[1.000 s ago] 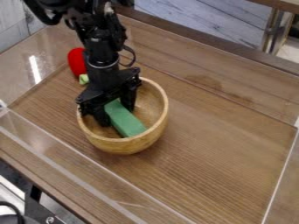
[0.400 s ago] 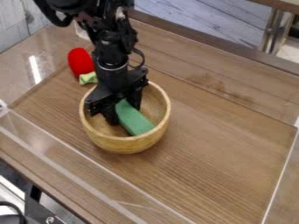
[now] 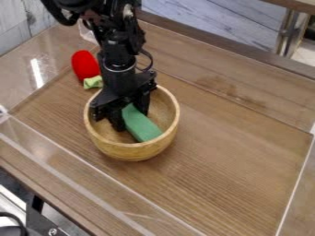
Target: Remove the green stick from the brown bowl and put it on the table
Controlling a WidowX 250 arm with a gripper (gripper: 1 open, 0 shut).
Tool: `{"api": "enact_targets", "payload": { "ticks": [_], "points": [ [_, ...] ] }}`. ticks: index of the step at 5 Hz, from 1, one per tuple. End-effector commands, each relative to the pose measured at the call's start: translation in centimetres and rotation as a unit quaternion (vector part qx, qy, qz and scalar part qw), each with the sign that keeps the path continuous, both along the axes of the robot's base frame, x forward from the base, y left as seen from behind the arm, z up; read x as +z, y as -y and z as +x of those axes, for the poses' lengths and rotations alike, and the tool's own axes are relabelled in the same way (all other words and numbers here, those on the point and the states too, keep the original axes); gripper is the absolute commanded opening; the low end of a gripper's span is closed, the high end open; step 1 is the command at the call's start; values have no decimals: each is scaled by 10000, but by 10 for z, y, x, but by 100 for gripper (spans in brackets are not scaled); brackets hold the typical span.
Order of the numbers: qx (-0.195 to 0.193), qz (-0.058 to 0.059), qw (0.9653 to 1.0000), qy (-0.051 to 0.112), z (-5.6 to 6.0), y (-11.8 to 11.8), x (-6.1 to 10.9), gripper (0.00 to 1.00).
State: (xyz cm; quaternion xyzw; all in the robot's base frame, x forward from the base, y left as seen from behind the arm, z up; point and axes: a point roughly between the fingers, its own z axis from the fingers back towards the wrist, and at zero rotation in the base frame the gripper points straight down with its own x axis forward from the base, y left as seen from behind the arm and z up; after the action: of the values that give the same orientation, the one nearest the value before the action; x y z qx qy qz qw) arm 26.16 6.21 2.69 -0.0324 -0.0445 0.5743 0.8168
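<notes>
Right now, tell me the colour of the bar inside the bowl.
Green, best seen in the camera view.

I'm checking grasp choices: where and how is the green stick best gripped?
Probably across the narrow width of the green stick, coming from above: it is a slim bar lying inside the bowl, whose raised wall would likely hinder a sideways approach.

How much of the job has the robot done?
The hand has already reached down into the brown bowl. Now it seems to be gripping the green stick, with a finger on each side. The stick is in the bowl, so lifting it out and putting it on the table are left.
</notes>
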Motion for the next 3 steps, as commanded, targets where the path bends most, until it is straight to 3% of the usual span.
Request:
{"api": "enact_targets", "payload": {
  "ticks": [1,2,3],
  "points": [
    [0,-98,9995,294,12,-3,34,0],
    [-55,-303,9990,337,17,0,57,0],
    [-633,-439,9965,334,23,25,69,0]
  ]
}}
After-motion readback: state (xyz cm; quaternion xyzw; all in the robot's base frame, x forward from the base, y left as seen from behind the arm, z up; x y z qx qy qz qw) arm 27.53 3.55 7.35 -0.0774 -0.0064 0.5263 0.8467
